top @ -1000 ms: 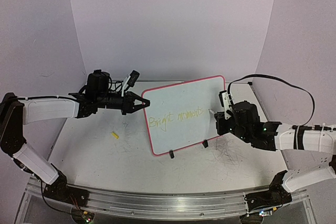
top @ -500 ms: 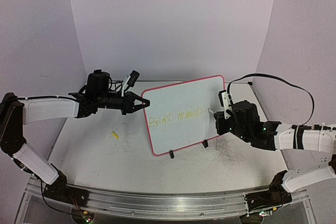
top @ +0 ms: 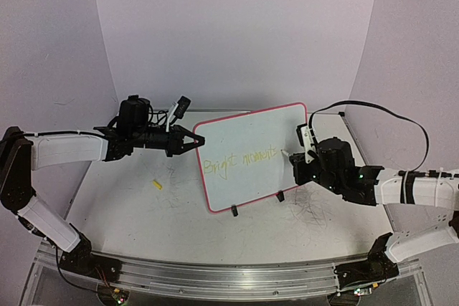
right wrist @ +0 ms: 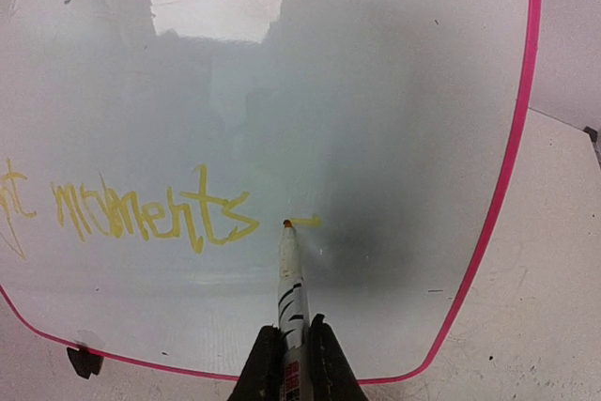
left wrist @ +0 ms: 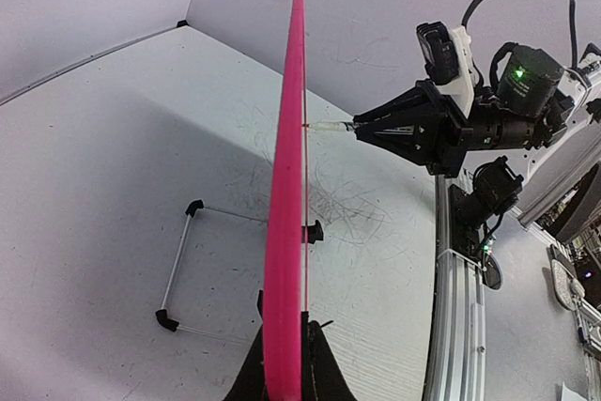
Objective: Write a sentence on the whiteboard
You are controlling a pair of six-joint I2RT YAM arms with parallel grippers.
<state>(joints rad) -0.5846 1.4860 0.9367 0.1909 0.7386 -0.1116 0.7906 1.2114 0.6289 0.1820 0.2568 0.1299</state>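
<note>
right gripper (right wrist: 294,337): clamped tight on a marker, barrel pinched between both fingers, aimed at 12 o'clock in the wrist view.
marker (right wrist: 291,274): white barrel with dark print. Orange-yellow tip touching the board face. In the top view, tip (top: 286,152) at 10 o'clock from the gripper (top: 296,160).
short stroke (right wrist: 305,221): yellow dash, running from the tip toward 3 o'clock.
sentence (right wrist: 150,213): thin yellow hand, faint on white. "moments" at 9 o'clock from the tip in the wrist view. "Bright moments" readable from above (top: 240,160), with only the dash after it.
whiteboard (top: 247,130): standing on the table, leaning back, mid-table between the two arms. Pink-red rim, rounded corners. Edge-on in the left wrist view (left wrist: 293,119).
left gripper (top: 192,140): closed on the whiteboard's 9 o'clock edge. Rim gripped between the fingers at 6 o'clock of the wrist view (left wrist: 285,363).
wire stand (left wrist: 183,269): thin rod frame with black feet, behind the board, at 9 o'clock from the rim in the left wrist view.
black clips (top: 234,211): two along the bottom edge, resting on the table.
small yellow piece (top: 157,184): flat on the table, at 7 o'clock from the left gripper, well apart from the board.
table (top: 129,213): grey-white, with scribble marks thickest at 6 o'clock from the right gripper.
</note>
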